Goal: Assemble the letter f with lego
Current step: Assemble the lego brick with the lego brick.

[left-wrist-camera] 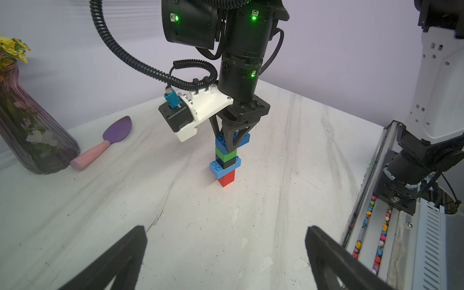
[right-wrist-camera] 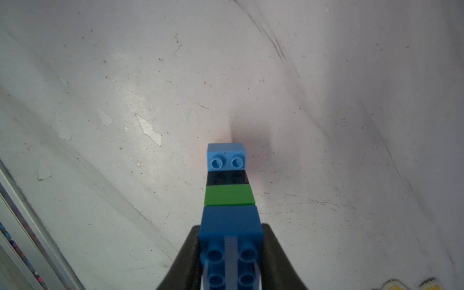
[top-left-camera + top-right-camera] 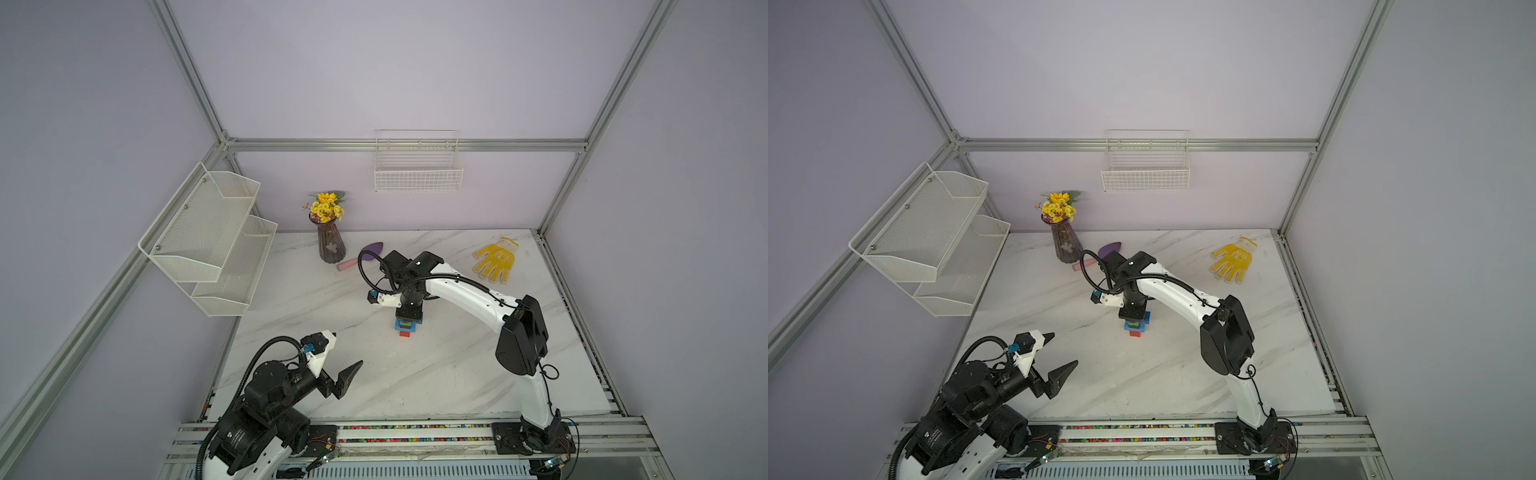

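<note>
The lego stands as one upright stack (image 3: 406, 327) (image 3: 1135, 326) in the middle of the marble table. From the table up it goes red (image 1: 227, 178), light blue (image 1: 221, 168), black (image 1: 230, 162), green (image 1: 226, 154), dark blue (image 1: 221, 142). The two blue bricks jut sideways. My right gripper (image 1: 231, 147) (image 2: 231, 229) comes straight down from above and is shut on the dark blue top brick (image 2: 231, 221). My left gripper (image 3: 347, 353) (image 1: 225, 229) hovers near the table's front left, wide open, with nothing between its fingers. It points toward the stack.
A purple vase of yellow flowers (image 3: 331, 245) and a pink-handled purple spatula (image 3: 361, 255) lie behind the stack. A yellow glove (image 3: 496, 259) lies at the back right. A white mesh shelf (image 3: 208, 237) hangs on the left wall and a wire basket (image 3: 417, 170) on the back wall.
</note>
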Robot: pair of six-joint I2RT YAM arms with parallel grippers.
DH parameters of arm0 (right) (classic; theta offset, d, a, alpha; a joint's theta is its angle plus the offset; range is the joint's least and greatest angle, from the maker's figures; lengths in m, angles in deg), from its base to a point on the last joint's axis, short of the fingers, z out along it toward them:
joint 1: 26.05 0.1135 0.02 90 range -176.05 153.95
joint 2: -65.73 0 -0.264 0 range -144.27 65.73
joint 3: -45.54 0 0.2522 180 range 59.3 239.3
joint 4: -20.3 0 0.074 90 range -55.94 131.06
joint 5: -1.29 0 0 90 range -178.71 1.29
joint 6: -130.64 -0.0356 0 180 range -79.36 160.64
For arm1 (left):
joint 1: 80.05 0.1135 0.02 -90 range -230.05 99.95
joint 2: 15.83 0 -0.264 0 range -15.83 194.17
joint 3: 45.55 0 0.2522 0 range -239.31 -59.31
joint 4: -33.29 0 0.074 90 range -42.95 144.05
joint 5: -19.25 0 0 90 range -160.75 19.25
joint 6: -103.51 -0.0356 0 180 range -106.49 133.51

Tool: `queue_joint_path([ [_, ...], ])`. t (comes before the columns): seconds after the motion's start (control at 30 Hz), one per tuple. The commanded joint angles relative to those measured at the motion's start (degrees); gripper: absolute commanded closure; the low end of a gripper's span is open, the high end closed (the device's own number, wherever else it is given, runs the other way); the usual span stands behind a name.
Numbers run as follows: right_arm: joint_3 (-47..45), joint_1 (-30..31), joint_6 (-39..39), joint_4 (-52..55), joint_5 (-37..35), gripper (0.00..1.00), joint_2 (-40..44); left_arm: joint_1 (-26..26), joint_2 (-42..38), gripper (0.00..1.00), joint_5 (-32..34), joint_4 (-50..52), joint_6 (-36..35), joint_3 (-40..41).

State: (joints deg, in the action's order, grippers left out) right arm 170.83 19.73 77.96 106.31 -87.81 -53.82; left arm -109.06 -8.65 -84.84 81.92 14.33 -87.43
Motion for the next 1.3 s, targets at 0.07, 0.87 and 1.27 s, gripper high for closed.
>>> queue_joint_path([
  [0.07, -2.4, -0.1, -0.4, 2.2, 0.3, 0.94, -2.5, -0.3, 0.5, 0.00, 0.2, -1.7, -1.1, 0.8],
  [0.87, -6.2, -1.3, -0.4, 1.0, 3.4, 0.95, -7.1, -0.2, 0.8, 0.00, 0.0, -1.9, -1.0, 0.9],
  [1.27, -2.6, 1.0, -0.4, 2.6, 1.7, 0.94, -9.4, -0.2, 1.3, 0.00, -0.6, -2.0, -1.0, 0.9],
])
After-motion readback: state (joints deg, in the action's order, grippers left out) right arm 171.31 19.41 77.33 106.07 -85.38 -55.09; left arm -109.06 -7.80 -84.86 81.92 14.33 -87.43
